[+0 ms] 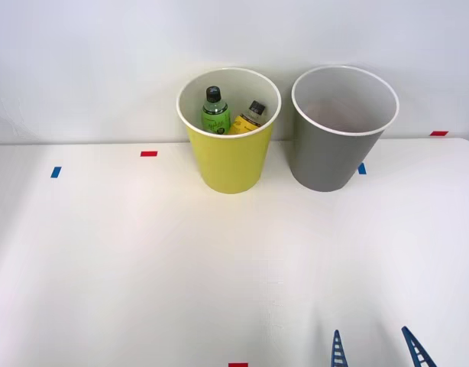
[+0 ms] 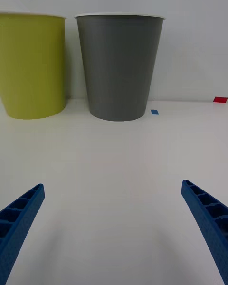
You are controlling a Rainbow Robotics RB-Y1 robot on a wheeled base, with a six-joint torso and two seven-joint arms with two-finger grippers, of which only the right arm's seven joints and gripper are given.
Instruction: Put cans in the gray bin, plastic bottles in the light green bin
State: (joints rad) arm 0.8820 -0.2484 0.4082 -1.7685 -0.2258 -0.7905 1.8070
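The right pincer (image 1: 377, 348) is hovering low over the white table (image 1: 143, 267), its blue fingers (image 2: 21, 218) spread wide and holding nothing. Well ahead of it the gray bin (image 1: 338, 138) is standing; left of that, the light green bin (image 1: 228, 157) is holding both plastic bottles (image 1: 215, 112).

plastic bottles (image 1: 231, 113) in light green bin (image 1: 230, 164), gray bin (image 1: 326, 160) right

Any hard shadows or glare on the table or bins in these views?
Front view: flat, even light, only faint soft shadows under the green bin and gray bin, no glare. Wrist view: soft shadows beneath the gripper fingers, gray bin's wall matte.
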